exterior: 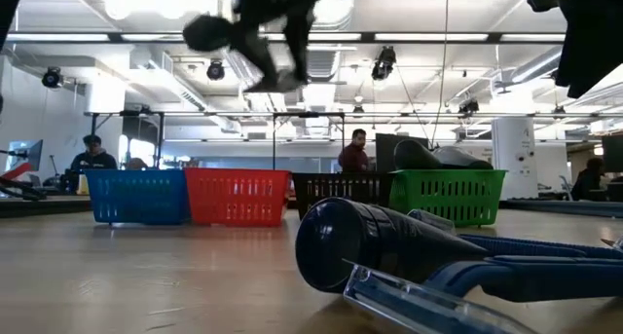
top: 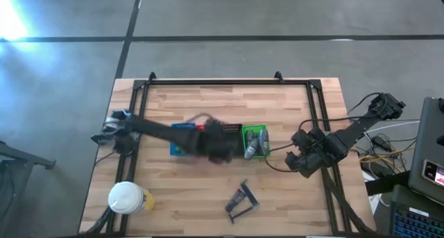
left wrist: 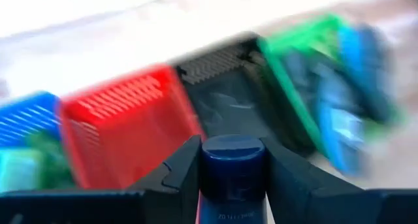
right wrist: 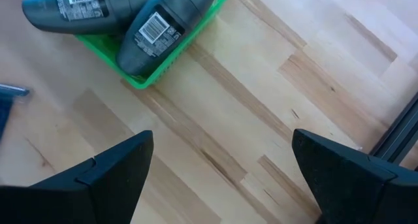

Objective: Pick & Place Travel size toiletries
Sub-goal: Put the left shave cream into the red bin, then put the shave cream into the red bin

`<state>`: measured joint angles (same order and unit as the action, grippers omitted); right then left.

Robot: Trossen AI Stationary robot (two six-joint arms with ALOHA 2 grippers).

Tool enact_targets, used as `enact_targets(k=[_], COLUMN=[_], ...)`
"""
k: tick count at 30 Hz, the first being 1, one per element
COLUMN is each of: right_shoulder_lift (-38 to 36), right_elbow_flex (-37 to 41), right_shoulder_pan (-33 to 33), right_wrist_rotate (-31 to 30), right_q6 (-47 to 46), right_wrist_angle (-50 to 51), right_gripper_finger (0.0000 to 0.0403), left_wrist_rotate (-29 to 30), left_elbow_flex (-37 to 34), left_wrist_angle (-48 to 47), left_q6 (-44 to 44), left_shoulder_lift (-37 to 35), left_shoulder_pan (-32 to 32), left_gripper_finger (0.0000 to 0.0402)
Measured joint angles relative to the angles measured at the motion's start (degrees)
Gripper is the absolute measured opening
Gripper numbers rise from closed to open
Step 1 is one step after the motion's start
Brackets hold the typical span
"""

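My left gripper [top: 220, 151] hangs above the black basket [top: 232, 132] in the row of baskets, shut on a dark blue toiletry item [left wrist: 232, 168]; in the low view it shows high over the row [exterior: 265, 37]. Grey tapered tubes [top: 257, 144] lie in the green basket [top: 251, 130], and they show in the right wrist view too [right wrist: 157, 28]. A thick dark tube and a blue-handled item [top: 241, 200] lie flat on the table near its near edge. My right gripper [top: 300, 162] waits open at the table's right side, right of the green basket, with bare wood between its fingers [right wrist: 222, 138]. My left gripper pinches the dark blue item between its two fingers, just below its rounded end [left wrist: 232, 152]. That end sticks out past the fingertips [left wrist: 186, 162]. The item is lifted clear, above the baskets. The rest of it shows between the fingers.
Blue [exterior: 138, 196], red [exterior: 238, 196], black [exterior: 341, 190] and green [exterior: 450, 196] baskets stand in a row at mid-table. A white-lidded yellow cup [top: 127, 196] sits at the near left corner. Black frame rails [top: 132, 127] run along the table's sides. People stand in the room behind.
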<state>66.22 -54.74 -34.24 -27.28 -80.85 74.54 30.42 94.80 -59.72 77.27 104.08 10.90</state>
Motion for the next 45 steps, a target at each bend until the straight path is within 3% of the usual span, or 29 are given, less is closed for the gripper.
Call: enact_targets(k=[8,18,32,45], right_shoulder_lift=[-0.66,-0.70,-0.70,-1.11], right_elbow_flex=[0.00,0.00,-1.82,-2.27], right_shoulder_pan=[0.00,0.00,0.00,-0.02], right_wrist_rotate=[-0.99,-0.95,0.25,0.36], right_q6=[-3.22,-4.71,-4.22,-2.06], right_wrist_angle=[0.11,0.09,0.11,0.09], right_gripper_finger=[0.0364,0.0364,0.0364,0.0364], left_wrist_rotate=[-8.58,-8.86,-6.47,-4.11], left_elbow_flex=[-14.75,-22.98,-21.50,-7.44], left_wrist_angle=[11.32,15.82,15.77,9.27], left_q6=[-3.78,-1.92,-7.62,-20.20], left_shoulder_lift=[-2.77,-3.19,-3.54,-5.04], left_shoulder_pan=[-8.63,-10.15,-10.26,-9.18], left_gripper_finger=[0.0146,0.0149,0.0222,0.0225])
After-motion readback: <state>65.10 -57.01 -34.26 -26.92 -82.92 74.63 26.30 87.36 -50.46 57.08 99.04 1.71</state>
